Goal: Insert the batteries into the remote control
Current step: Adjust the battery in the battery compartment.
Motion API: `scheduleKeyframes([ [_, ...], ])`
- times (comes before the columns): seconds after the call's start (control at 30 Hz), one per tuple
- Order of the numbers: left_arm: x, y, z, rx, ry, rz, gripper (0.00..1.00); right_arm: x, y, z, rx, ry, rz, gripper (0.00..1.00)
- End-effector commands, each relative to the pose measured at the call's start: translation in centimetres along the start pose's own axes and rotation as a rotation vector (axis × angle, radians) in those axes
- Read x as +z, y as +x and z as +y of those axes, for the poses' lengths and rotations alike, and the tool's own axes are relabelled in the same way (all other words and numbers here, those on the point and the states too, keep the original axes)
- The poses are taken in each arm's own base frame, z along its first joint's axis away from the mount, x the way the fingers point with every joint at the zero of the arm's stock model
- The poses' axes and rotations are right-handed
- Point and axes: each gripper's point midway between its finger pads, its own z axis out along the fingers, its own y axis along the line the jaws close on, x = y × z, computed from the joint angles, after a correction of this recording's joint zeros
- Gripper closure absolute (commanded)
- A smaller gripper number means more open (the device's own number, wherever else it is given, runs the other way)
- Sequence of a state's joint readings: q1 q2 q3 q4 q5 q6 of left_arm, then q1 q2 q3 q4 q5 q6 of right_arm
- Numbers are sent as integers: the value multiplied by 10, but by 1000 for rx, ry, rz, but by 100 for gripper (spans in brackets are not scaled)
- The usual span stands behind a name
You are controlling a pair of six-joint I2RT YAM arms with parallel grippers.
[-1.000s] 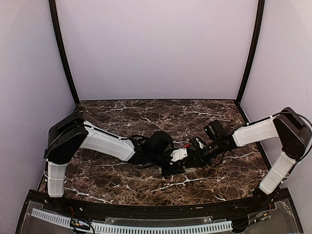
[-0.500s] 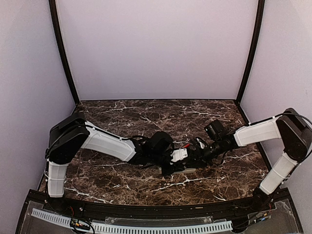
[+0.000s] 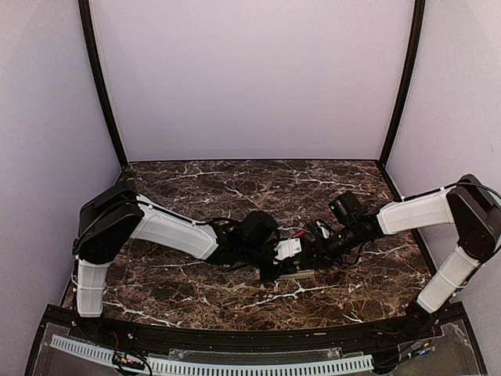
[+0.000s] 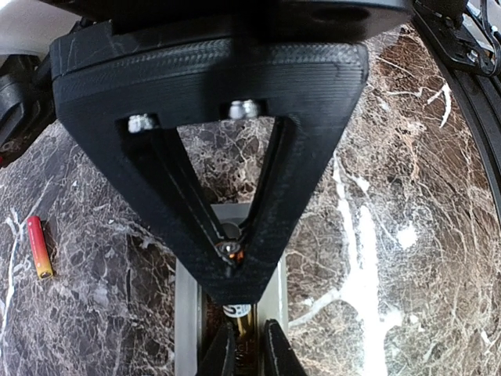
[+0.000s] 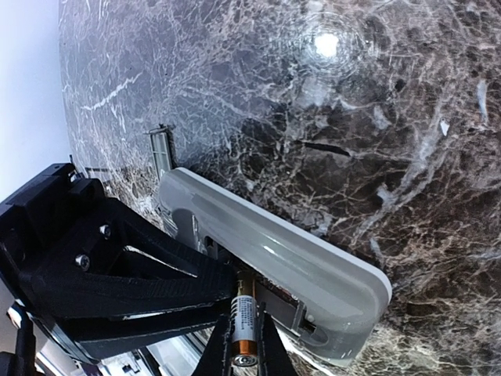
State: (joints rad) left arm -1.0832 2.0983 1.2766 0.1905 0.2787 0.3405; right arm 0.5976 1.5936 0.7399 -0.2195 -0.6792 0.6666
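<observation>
The remote control (image 5: 274,251) lies grey back up on the marble; it also shows in the top view (image 3: 296,273) and the left wrist view (image 4: 301,301). My right gripper (image 5: 243,354) is shut on a battery (image 5: 243,325) whose far end sits in the open battery recess. The same battery shows between those fingers in the left wrist view (image 4: 239,317). My left gripper (image 4: 231,252) is slightly open, its tips down at the recess just beyond the battery. A second, red battery (image 4: 37,247) lies loose on the table, also in the top view (image 3: 300,233).
A small grey ribbed piece (image 5: 160,149) lies on the marble beyond the remote's far end. Both arms meet at the table's middle (image 3: 286,254). Purple walls close in the left, back and right sides.
Nothing has visibly changed at the grippers or the remote. The right arm's elbow has shifted very slightly to the right.
</observation>
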Motion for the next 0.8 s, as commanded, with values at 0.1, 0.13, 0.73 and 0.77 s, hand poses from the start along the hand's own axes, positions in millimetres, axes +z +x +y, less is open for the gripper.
scheduleKeyframes([
  [0.1, -1, -7, 2, 13, -14, -9, 78, 4, -1, 4, -17, -18, 1, 96],
  [0.13, -1, -7, 2, 13, -16, -8, 76, 6, -2, 3, -18, -22, 3, 96],
  [0.73, 6, 1, -1, 63, -5, 0, 88, 11, 0, 3, -27, -32, 20, 92],
  [0.77, 6, 1, -1, 64, -4, 0, 90, 10, -1, 4, -30, -32, 19, 91],
])
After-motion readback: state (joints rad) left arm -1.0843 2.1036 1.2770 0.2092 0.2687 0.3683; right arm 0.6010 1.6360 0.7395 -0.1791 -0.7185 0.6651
